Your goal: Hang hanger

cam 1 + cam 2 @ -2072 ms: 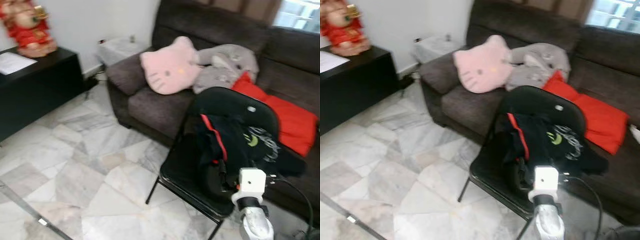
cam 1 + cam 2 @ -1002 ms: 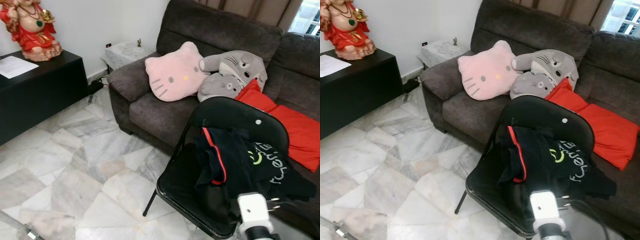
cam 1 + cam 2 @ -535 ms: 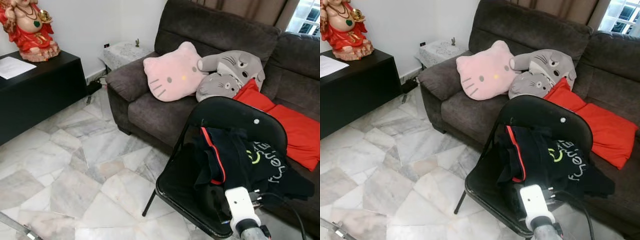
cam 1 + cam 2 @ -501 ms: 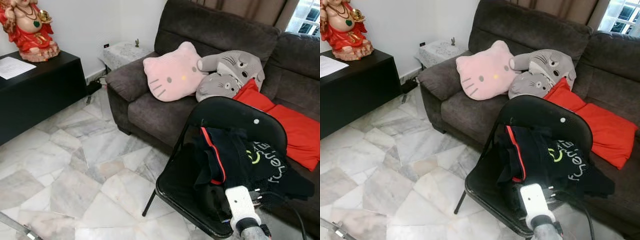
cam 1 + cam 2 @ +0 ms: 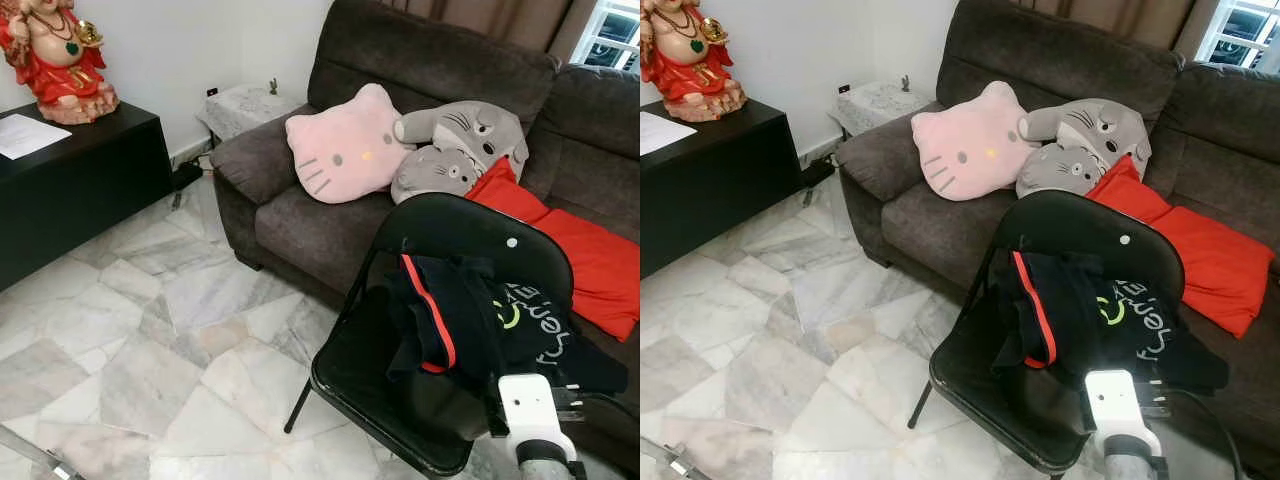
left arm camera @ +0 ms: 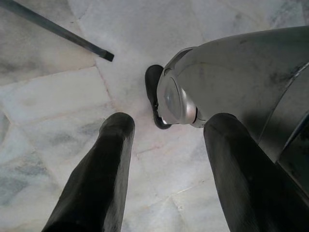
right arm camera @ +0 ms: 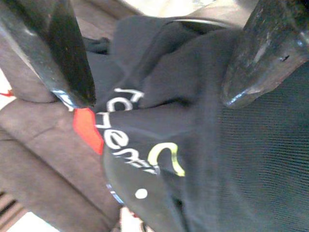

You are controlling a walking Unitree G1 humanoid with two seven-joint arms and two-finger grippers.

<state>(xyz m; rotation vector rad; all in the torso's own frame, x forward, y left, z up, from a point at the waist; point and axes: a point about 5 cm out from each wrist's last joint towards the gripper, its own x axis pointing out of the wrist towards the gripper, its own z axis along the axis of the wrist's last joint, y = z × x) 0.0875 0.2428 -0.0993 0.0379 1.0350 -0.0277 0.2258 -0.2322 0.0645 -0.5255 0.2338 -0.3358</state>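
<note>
A black garment (image 5: 470, 320) with a red stripe and white and green lettering lies bunched on a black folding chair (image 5: 365, 375) in front of the sofa. My right arm's white wrist block (image 5: 528, 403) sits at the chair's front right corner, just below the garment. In the right wrist view my right gripper (image 7: 157, 99) is open, its fingers (image 7: 72, 72) spread close over the lettered black garment (image 7: 193, 159), with nothing between them. My left gripper (image 6: 166, 123) hangs open over the marble floor beside my own silver leg (image 6: 227, 77).
A dark brown sofa (image 5: 300, 215) holds a pink cat cushion (image 5: 345, 145), grey plush toys (image 5: 455, 145) and a red cushion (image 5: 590, 260). A black cabinet (image 5: 75, 190) with a red figurine (image 5: 58, 55) stands at the left. Marble floor (image 5: 150, 330) lies open between them.
My right wrist has shifted to the right along the chair's front edge. The garment and the chair have not moved.
</note>
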